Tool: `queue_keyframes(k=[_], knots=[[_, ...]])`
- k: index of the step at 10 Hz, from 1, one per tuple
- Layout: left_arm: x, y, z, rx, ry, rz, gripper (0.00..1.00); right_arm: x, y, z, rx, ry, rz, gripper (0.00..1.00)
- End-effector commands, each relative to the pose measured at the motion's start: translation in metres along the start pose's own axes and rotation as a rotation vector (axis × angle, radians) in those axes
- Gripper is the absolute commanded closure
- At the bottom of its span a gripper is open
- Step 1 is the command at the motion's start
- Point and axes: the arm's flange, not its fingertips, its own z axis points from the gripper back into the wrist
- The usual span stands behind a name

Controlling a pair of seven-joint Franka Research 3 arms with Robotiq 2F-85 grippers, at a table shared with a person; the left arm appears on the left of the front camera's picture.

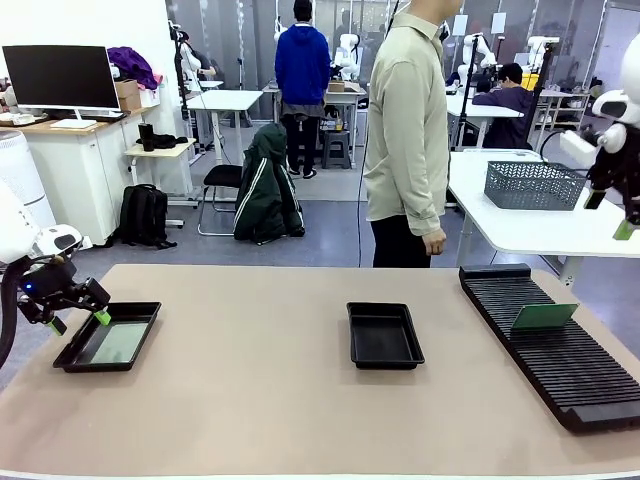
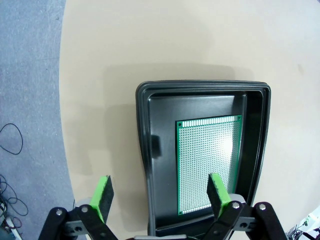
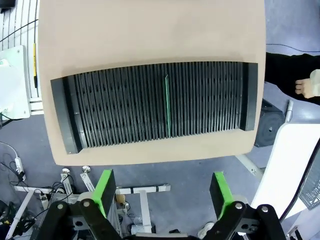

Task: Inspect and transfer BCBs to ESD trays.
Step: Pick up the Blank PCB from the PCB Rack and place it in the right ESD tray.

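One green board [image 2: 207, 165] lies flat in the left tray [image 2: 200, 86]; another board [image 1: 543, 316] stands upright in the rack [image 1: 570, 375]. A second tray [image 1: 385, 338] sits mid-table. The left gripper [image 2: 160, 192], over the left tray's edge, and the right gripper [image 3: 162, 187], above the rack, both gape empty.

In the left wrist view the left claw [image 2: 160, 187] covers the near rim of the ESD tray [image 2: 142, 150] from you, and one green pad [image 2: 217, 190] hides a near corner of the BCB [image 2: 207, 155] lying in it. In the front view the right edge cuts off part of your right claw [image 1: 624, 228] and clips the near corner of the slotted rack [image 1: 560, 350]. From the right wrist view the upright BCB [image 3: 167, 105] in the rack shows you only its thin edge, so you cannot read its faces.
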Motion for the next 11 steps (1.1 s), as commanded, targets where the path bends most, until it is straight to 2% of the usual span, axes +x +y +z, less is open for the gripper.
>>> queue_keyframes(k=[1,11], knots=[[-0.001,0.001,0.000,0.000,-0.002,0.002,0.00,-0.001,0.001,-0.027,-0.018,-0.039,0.031,0.00],[-0.001,0.001,0.000,0.000,-0.002,0.002,0.00,0.005,0.006,-0.146,-0.101,-0.058,0.079,0.00]])
